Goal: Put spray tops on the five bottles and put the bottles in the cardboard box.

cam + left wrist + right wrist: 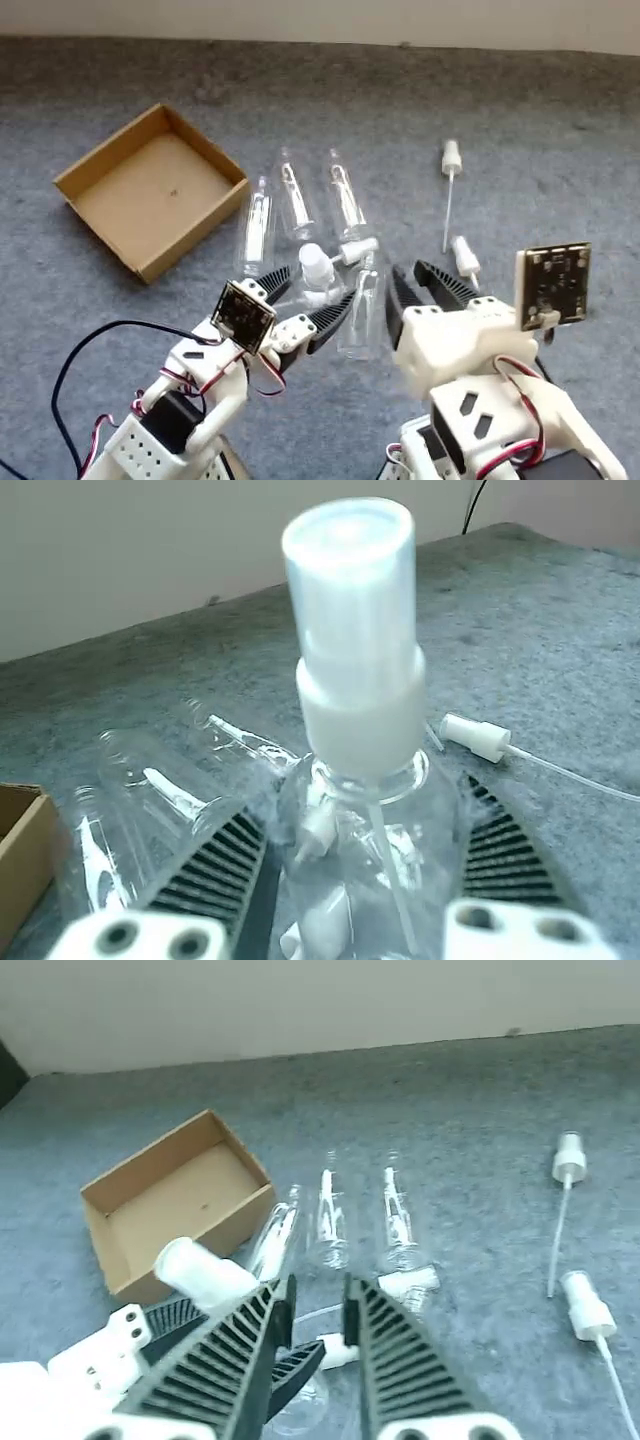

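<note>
left claw (358,815) grasping capped bottle (352,710), its base cut off, right claw (318,1290) released, jaws slightly apart

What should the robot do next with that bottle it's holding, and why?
Probably lift the bottle and carry it over to the cardboard box. The left gripper is shut on it, and its spray top looks seated on the neck, so this one seems finished. The right gripper is closing and grips nothing. Whether the top is fully tight cannot be told.
</note>
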Robot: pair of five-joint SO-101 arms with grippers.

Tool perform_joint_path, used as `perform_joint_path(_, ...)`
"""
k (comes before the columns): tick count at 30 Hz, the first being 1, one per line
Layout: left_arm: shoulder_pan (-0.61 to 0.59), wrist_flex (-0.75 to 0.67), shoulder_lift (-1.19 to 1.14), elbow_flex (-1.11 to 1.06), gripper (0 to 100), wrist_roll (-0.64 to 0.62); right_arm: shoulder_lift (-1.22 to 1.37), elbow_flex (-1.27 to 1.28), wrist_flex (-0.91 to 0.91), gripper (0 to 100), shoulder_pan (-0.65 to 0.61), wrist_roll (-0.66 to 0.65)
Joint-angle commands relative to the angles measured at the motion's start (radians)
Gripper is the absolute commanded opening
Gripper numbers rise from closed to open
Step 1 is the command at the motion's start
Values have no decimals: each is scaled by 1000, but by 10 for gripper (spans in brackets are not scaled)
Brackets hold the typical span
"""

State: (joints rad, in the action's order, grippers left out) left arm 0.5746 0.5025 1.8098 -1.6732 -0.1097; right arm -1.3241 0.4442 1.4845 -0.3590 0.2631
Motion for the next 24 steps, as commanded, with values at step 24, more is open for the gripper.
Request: perform_joint_path(24, -355, -318, 10, 18, 81, 338, -4, 851, -568, 15, -71, -3)
